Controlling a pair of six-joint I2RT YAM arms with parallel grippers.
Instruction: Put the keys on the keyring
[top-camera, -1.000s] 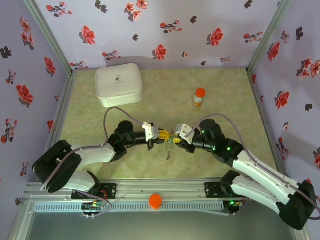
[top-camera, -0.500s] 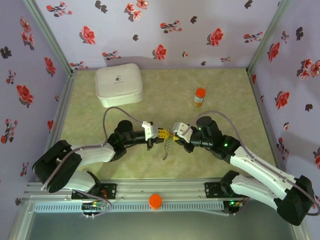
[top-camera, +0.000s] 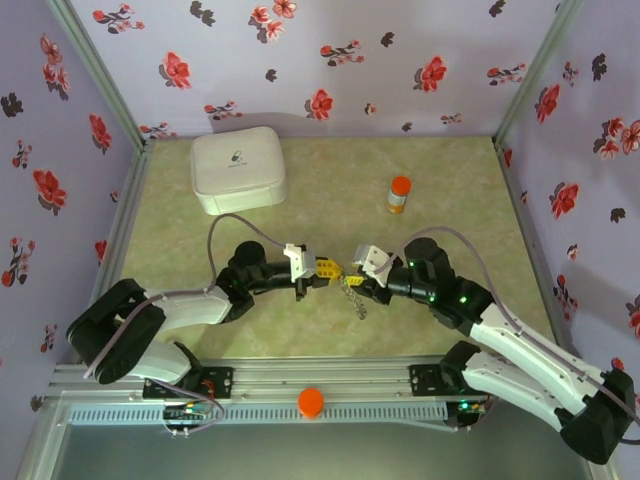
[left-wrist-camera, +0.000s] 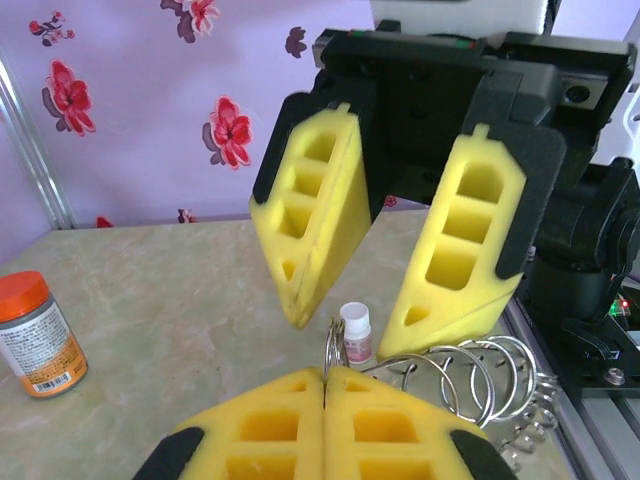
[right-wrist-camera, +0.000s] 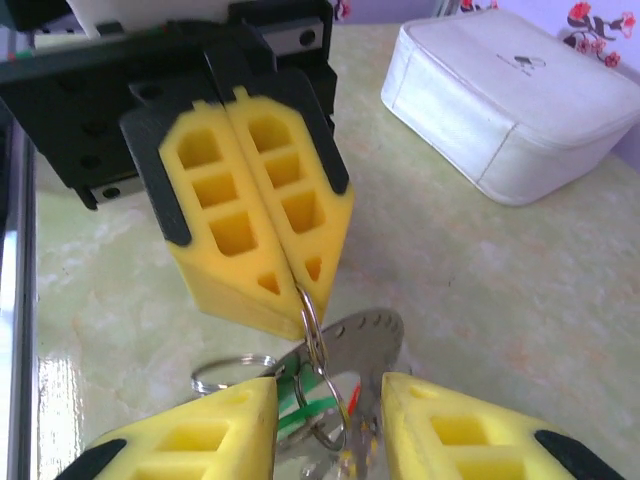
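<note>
Probably lab: floral-walled test booth (top-camera: 330, 50).

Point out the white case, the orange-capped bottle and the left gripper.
white case (right-wrist-camera: 510, 80), right wrist view, middle of its top.
orange-capped bottle (left-wrist-camera: 40, 350), left wrist view, on its label.
left gripper (right-wrist-camera: 300, 290), right wrist view, between its fingertips.

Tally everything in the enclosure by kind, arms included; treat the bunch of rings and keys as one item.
Robot arms: 2
White case: 1
Orange-capped bottle: 1
Small white vial: 1
Bunch of rings and keys: 1
Orange round cap on the front rail: 1
Total: 7
</note>
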